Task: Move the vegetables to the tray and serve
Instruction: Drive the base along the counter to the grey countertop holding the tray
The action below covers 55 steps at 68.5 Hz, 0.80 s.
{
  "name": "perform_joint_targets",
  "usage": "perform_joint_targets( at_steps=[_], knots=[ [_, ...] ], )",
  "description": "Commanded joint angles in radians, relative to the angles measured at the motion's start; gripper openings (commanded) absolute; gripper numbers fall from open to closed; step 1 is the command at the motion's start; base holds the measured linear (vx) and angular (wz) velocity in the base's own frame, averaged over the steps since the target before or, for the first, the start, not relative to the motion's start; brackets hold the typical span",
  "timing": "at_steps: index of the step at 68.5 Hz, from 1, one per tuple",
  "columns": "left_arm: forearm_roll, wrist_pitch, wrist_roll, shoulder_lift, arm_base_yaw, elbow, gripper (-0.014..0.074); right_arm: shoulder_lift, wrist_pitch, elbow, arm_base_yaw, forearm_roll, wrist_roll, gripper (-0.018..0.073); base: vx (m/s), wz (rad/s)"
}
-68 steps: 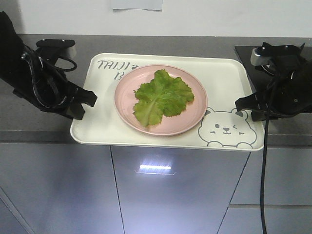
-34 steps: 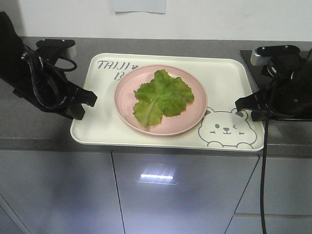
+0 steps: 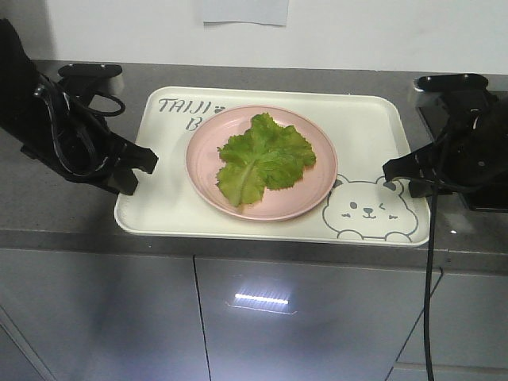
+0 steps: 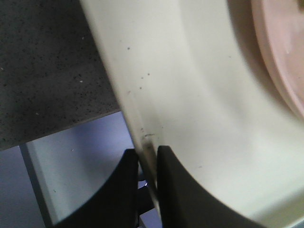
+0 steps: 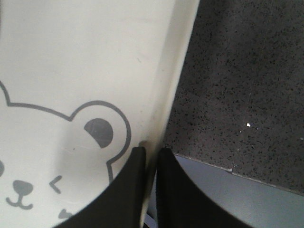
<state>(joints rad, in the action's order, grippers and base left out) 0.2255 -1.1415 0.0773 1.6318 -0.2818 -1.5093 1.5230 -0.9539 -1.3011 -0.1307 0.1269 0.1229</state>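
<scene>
The vegetables, one ruffled green lettuce leaf (image 3: 263,158), lie on a round pink plate (image 3: 317,190) in the middle of the cream tray (image 3: 163,202), which bears a grey bear drawing and lettering. My left gripper (image 3: 143,163) is shut on the tray's left rim (image 4: 142,137), one finger on each side. At the opposite side my right gripper (image 3: 393,171) is shut on the tray's right rim (image 5: 159,128) beside the bear's ear. Both arms hold the tray over the front edge of the dark counter (image 3: 48,198).
Grey speckled counter (image 5: 237,85) runs under and behind the tray, with grey cabinet fronts (image 3: 262,317) below its edge. A dark flat appliance (image 3: 484,198) sits at the counter's right end. The white wall (image 3: 357,32) stands close behind.
The counter, cabinet seams and wall paper have slid rightward and slightly down in the front view, while the tray and both grippers keep the same place in the frame.
</scene>
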Motion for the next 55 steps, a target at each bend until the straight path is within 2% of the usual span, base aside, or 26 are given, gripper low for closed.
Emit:
perform_joint_targets(
  at_steps=[1, 55],
  knots=[
    [0.139, 0.081, 0.030, -0.054, -0.026, -0.030, -0.0006, -0.043, 0.042, -0.029, -0.017, 0.092, 0.058, -0.0006, 0.05, 0.08],
    [0.139, 0.081, 0.030, -0.054, -0.026, -0.030, -0.0006, -0.043, 0.042, -0.029, -0.017, 0.092, 0.058, -0.0006, 0.06, 0.03]
  ],
)
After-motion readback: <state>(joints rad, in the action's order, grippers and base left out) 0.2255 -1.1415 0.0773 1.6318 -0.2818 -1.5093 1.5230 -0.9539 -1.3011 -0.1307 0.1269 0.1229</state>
